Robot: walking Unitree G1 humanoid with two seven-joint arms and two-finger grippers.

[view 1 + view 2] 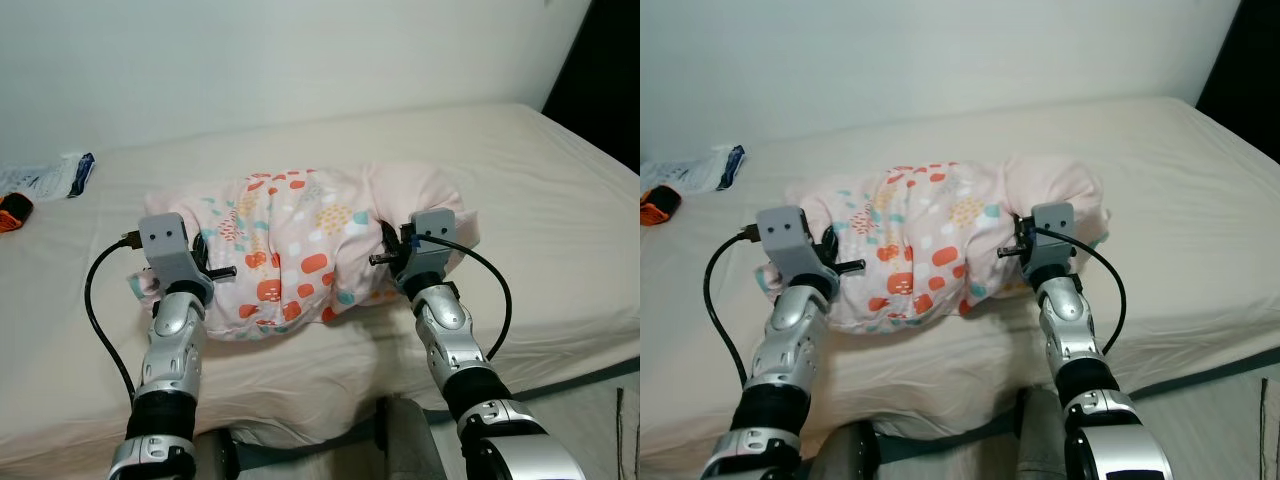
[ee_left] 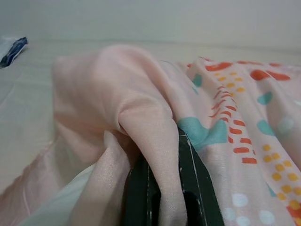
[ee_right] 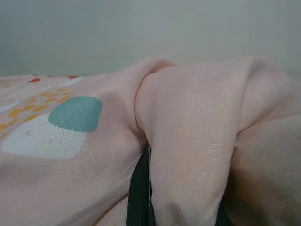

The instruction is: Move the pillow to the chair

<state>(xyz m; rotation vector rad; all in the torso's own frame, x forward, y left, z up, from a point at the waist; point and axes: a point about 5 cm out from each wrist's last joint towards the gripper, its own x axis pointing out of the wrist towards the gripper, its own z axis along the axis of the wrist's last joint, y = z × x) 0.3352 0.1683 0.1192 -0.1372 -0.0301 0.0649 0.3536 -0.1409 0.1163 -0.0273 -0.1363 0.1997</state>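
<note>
Gripping pillow ends: left pincer, right pincer.

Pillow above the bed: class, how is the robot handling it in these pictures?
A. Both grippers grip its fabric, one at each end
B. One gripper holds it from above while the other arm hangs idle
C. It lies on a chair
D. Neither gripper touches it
A. The pillow is held above the bed, with the left gripper at one end and the right gripper at the other; both wrist views show pink fabric bunched between black fingers.
</note>
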